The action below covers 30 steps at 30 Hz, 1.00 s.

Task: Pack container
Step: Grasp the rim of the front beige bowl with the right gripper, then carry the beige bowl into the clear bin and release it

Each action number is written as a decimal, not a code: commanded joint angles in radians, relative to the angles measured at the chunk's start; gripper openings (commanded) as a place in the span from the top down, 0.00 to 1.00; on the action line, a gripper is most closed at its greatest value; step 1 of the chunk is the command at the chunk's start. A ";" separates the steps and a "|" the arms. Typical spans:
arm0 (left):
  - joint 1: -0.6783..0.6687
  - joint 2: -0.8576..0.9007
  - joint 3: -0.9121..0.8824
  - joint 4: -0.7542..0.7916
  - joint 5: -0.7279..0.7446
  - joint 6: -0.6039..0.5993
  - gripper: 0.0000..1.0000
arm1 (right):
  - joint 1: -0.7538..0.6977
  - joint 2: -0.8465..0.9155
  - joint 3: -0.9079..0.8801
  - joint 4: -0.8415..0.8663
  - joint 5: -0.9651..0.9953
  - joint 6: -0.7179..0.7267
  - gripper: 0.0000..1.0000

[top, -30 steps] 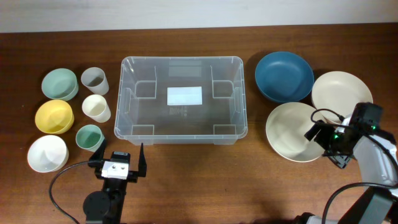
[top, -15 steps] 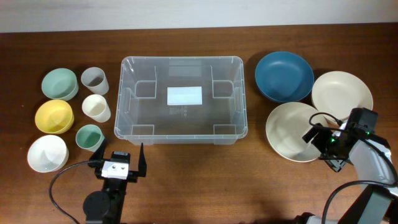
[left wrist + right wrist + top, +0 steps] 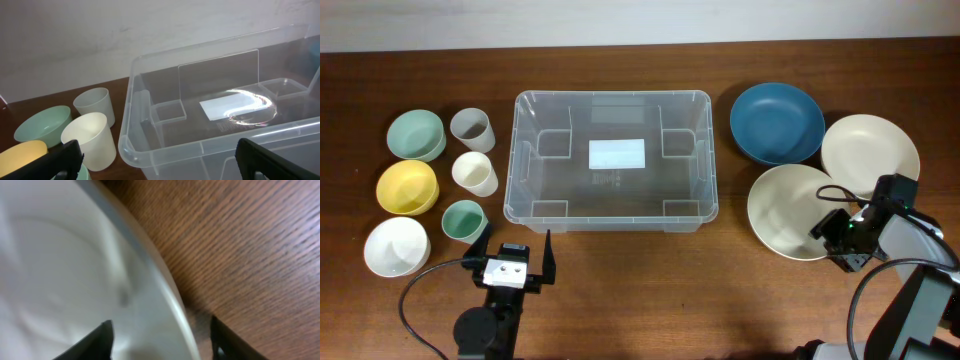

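Since the small ware is set out on one side and the large on the other, the container [image 3: 612,214] stands between them at the centre of the overhead frame. Its mouth faces up and nothing is inside but the white label [image 3: 617,153] on its base, so the packing looks not yet begun.

The right tool [image 3: 159,339] is at the lower right, at the near edge of the lower cream bowl [image 3: 788,212]. Its jaws are about half open and closing, one finger [image 3: 102,337] over the bowl's inside and the other [image 3: 220,340] over the bare table [image 3: 620,290], with the rim between them. That looks like the set-up for a pinch on the rim, though nothing is gripped. The left tool [image 3: 513,252] rests at the lower left, spread wide and empty, pointing at the container's near wall. It is well placed to reach the cups beside it.

Counted:
- One container.
- Three small bowls in a column at the far left: a green bowl [image 3: 416,133], a yellow bowl [image 3: 407,186] and a white bowl [image 3: 396,246].
- Three cups just right of those: a grey cup [image 3: 472,127], a cream cup [image 3: 475,173] and a teal cup [image 3: 464,220].
- Three wide bowls at the right: a blue bowl [image 3: 777,122], an upper cream bowl [image 3: 869,148] and the lower cream one.

That makes nine pieces, all lying outside the container
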 commanded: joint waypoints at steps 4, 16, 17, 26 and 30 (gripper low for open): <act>0.007 0.000 -0.003 -0.005 0.008 0.016 0.00 | -0.003 0.026 -0.003 -0.029 -0.025 0.048 0.91; 0.007 0.000 -0.003 -0.005 0.008 0.016 0.00 | -0.003 0.023 0.345 -0.542 -0.030 -0.012 0.96; 0.007 0.000 -0.003 -0.005 0.007 0.016 0.00 | -0.003 0.016 0.439 -0.638 -0.029 -0.021 0.96; 0.007 0.000 -0.003 -0.005 0.008 0.016 0.00 | 0.016 -0.107 0.852 -0.782 -0.257 -0.034 0.96; 0.007 0.000 -0.003 -0.005 0.008 0.016 0.00 | 0.131 -0.154 0.969 -0.755 -0.311 0.015 0.96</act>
